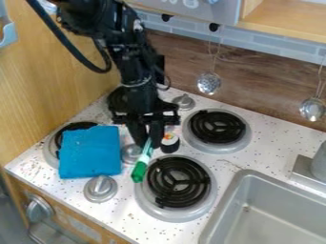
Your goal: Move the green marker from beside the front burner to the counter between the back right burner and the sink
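Note:
The black gripper (pixel 148 139) hangs over the stove top, its fingers closed around the upper end of a marker (pixel 145 159). The marker is white and green with a green cap, and it slants down toward the front. Its capped end is beside the left edge of the front right burner (pixel 179 183). Just right of the fingers is a small black, round toy with a white and orange top (pixel 170 143), resembling a sushi roll. A folded blue cloth (pixel 90 151) covers part of the front left burner.
Another coil burner (pixel 218 127) is at the back right. Metal knobs (pixel 100 188) stand between the burners. A grey sink (pixel 272 212) with a faucet base lies at the lower right. Two metal ladles (pixel 208 83) hang along the back wall, and a wooden panel (pixel 47 90) bounds the left.

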`<action>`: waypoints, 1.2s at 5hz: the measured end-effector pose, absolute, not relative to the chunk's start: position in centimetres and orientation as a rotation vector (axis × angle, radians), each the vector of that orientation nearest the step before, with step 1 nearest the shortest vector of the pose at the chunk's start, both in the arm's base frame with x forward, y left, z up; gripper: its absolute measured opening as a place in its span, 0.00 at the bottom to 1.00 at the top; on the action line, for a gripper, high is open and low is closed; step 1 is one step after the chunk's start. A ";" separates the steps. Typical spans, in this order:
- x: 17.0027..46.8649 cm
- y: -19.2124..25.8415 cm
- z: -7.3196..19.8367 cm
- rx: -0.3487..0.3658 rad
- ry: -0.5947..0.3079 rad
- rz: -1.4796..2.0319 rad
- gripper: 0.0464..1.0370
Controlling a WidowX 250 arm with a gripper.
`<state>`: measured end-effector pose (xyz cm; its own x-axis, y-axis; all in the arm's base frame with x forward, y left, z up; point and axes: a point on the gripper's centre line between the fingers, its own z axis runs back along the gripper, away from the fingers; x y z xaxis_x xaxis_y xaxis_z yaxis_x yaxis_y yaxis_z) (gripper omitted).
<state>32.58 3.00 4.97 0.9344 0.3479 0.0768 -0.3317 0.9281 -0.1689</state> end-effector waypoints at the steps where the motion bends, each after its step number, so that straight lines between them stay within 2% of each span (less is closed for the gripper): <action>1: 33.6 0.8 4.3 -0.175 -0.078 0.339 0.31; 4: 36.9 -4.0 3.1 -0.194 -0.049 0.336 0.31; 6: 40.9 -5.5 2.0 -0.175 -0.052 0.335 0.31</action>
